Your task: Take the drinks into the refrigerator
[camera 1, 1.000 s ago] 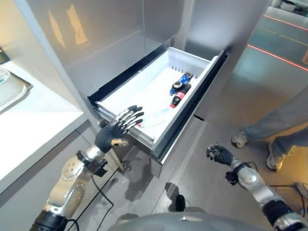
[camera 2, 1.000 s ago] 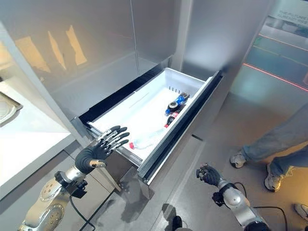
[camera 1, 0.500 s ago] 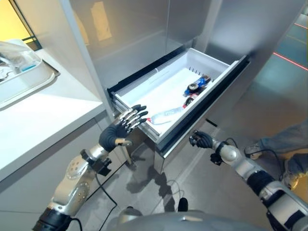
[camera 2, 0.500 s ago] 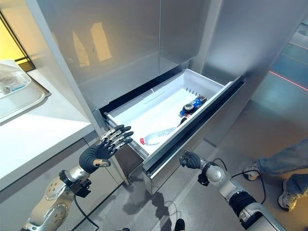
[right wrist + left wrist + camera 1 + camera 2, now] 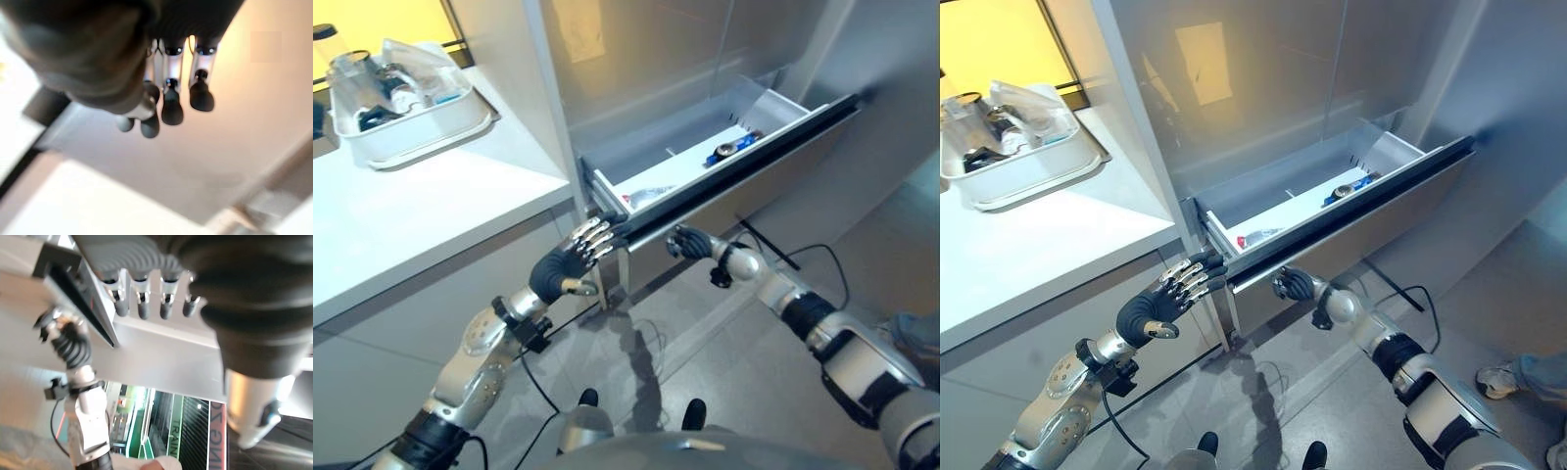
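Since the drinks already lie inside the pulled-out refrigerator drawer point(image 5: 1332, 201), what we have to handle now, as we judge it, is the drawer itself: a long, rigid bin on runners behind a smooth steel front panel point(image 5: 1361, 240), probably light with so little in it, and slick enough that a flat push on the panel should serve better than any pinch. Our left hand point(image 5: 570, 264) is at the drawer's near corner with its fingers straight and spread, tips at or just short of the dark top edge; it holds nothing. Our right hand point(image 5: 1295, 285) sits against the front panel just below that dark edge, fingers loosely curled and closed on nothing, and we cannot tell whether it presses the metal or only hangs close to it. Inside the drawer, a clear plastic bottle point(image 5: 1258, 236) with a red cap lies on its side near the end closest to our left hand; it looks light, round and free to roll if the drawer is shoved hard. Farther along, towards the drawer's far end, a blue-labelled drink point(image 5: 1346, 191) lies on the white floor of the bin, too small for us to tell apart from anything beside it. Well away from the drawer, on the white counter point(image 5: 401, 225), a white tray point(image 5: 416, 122) holds clear containers, blurred beyond naming.
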